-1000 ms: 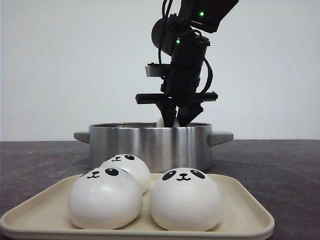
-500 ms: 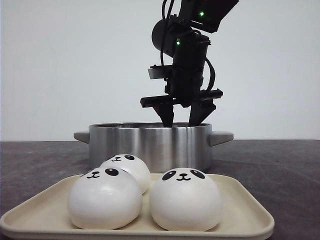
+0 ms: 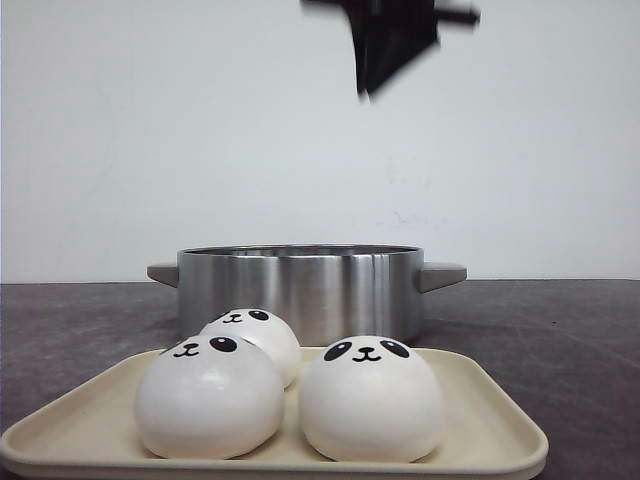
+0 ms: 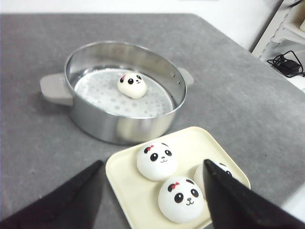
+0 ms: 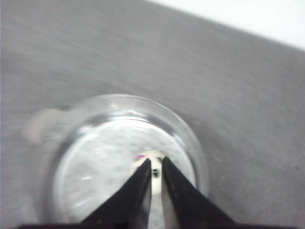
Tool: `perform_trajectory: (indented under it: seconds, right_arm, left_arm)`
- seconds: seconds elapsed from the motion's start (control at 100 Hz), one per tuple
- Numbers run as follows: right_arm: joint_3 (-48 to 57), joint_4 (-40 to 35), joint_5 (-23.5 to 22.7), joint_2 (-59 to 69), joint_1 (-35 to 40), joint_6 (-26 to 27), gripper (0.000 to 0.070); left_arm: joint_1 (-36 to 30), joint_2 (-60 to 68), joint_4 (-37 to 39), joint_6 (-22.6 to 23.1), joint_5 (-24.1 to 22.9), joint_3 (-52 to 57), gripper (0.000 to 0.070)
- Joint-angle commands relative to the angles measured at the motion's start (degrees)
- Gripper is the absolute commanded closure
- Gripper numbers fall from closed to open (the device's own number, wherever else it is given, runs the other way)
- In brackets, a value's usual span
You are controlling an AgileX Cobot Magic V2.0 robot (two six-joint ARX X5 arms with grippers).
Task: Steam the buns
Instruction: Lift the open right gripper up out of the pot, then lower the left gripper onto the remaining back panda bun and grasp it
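Right gripper (image 3: pixel 385 55) blurred at top of front view, high above steel pot (image 3: pixel 300 290); fingertips nearly together, holding nothing. One bun (image 4: pixel 132 85) inside pot. Three buns (image 3: pixel 370 398) on cream tray (image 3: pixel 480 420), lower frame. Left gripper (image 4: pixel 152 191) spread wide, empty.

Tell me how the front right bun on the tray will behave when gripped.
The bun looks smooth and domed, so it may slip from a narrow pinch. Its flat base on the tray suggests it won't roll. It probably squashes, being soft-looking.
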Motion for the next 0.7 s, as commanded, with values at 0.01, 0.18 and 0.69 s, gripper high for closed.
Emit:
perform_trajectory:
  seconds: [0.01, 0.18, 0.69]
  right_arm:
    - [1.27, -1.79, 0.22, -3.15, 2.27, -1.49, 0.0687]
    - [1.18, -8.07, 6.19, -13.81, 8.20, -4.68, 0.0687]
    - [1.14, -16.74, 10.88, -35.63, 11.98, -5.07, 0.0688]
  left_arm:
    - [-0.20, 1.33, -0.02, -3.17, -0.13, 0.48, 0.0351]
    - [-0.48, 5.60, 0.09, -6.84, 0.09, 0.48, 0.0351]
    - [-17.31, 30.40, 9.38, -14.10, -7.30, 1.27, 0.0174]
